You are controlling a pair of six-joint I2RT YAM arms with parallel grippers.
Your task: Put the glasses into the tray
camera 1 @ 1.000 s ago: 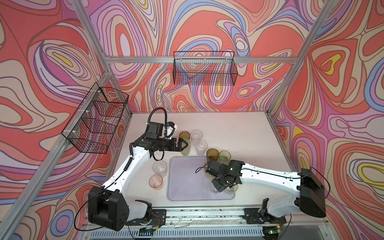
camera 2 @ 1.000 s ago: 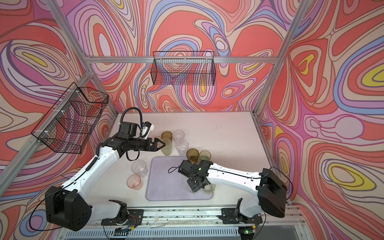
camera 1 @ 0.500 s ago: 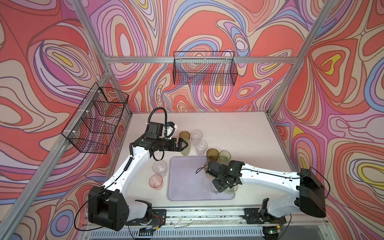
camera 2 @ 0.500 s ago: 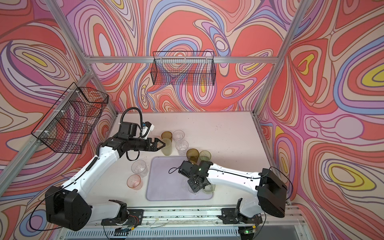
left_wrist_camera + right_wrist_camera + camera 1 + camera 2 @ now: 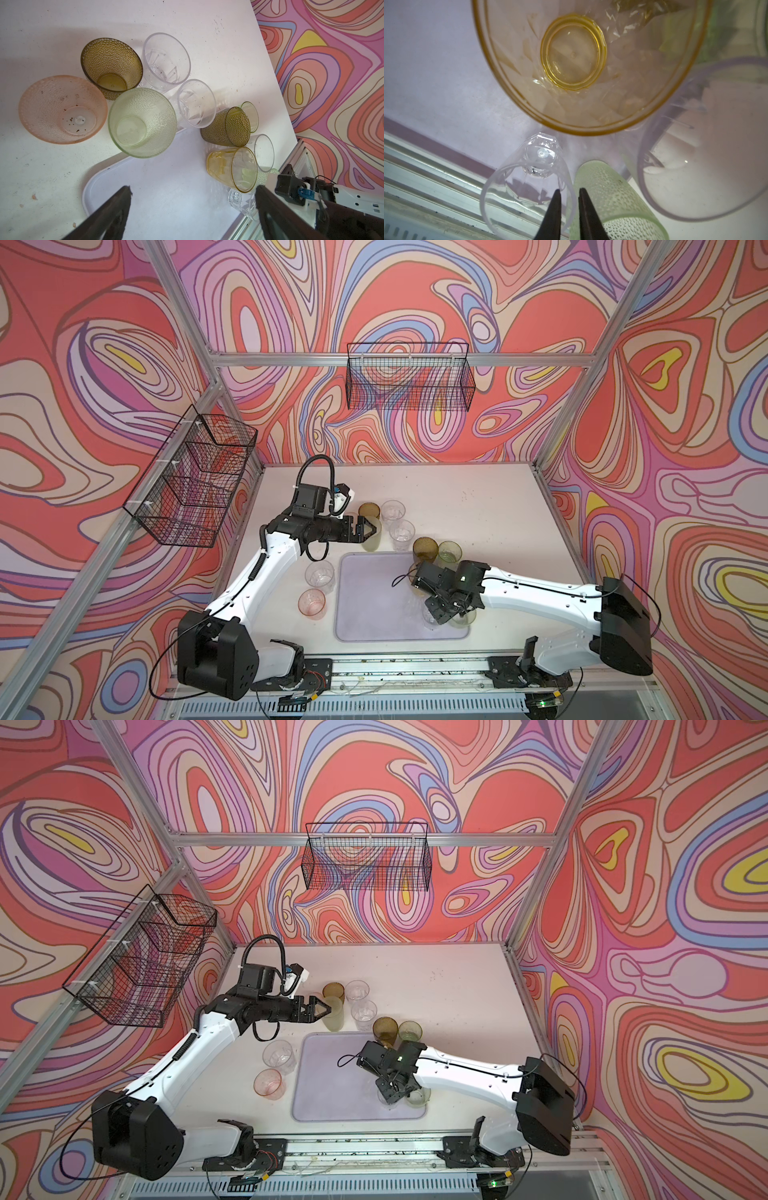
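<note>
On the table point(image 5: 478, 497) in both top views, the tray point(image 5: 370, 593) holds glasses point(image 5: 464, 621) at its near right corner, under the right pincer point(image 5: 440, 614). Left wrist view: the left pincer point(image 5: 193, 189) gapes wide above the table. Right wrist view: narrow jaws straddle the rim of a clear glass point(image 5: 529, 176), grip impossible to tell.

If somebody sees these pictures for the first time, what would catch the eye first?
The swirling red, pink and lilac walls around the table strike first. Then the white left arm and right arm reach from the front edge toward a lilac tray at the table's middle front. Coloured glasses cluster behind the tray, beside it and in its right part.
</note>
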